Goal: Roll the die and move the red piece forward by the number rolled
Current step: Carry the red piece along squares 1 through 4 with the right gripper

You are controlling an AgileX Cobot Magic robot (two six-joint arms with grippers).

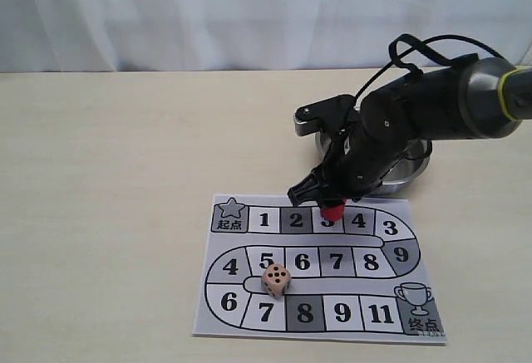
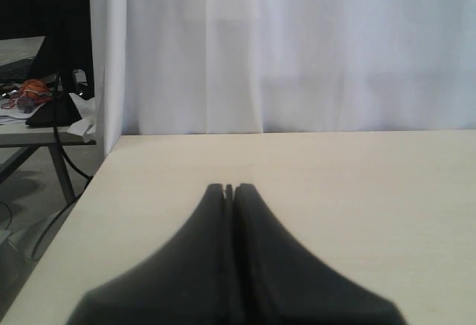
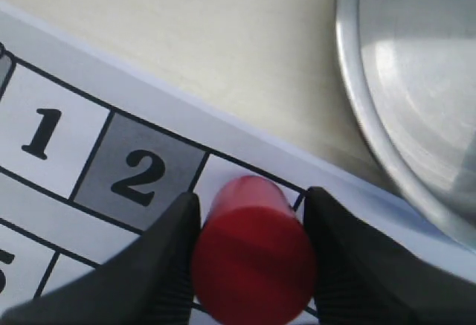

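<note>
Reaching down, right pincer (image 3: 250, 210) clasps red piece (image 3: 253, 265).

There is one wooden die (image 1: 276, 279), one red piece (image 1: 334, 208), one paper game board (image 1: 209, 311) (a single printed sheet), and one shiny metal dish (image 1: 413, 168).

Open passage over the table (image 1: 108, 180) everywhere left of the board (image 1: 218, 317). Tight at the board's far edge: right gripper (image 3: 251, 213) clamped on the red piece (image 3: 253, 265) at square 3, arm (image 1: 416, 105) slanting in overhead from the right. Boxed in behind by the bowl (image 1: 413, 176), right up against the board's edge. Lower on the board, blocked only by the die (image 1: 276, 280) between squares 5 and 7. Bare tabletop ahead of the left gripper (image 2: 229, 190), jaws together.
</note>
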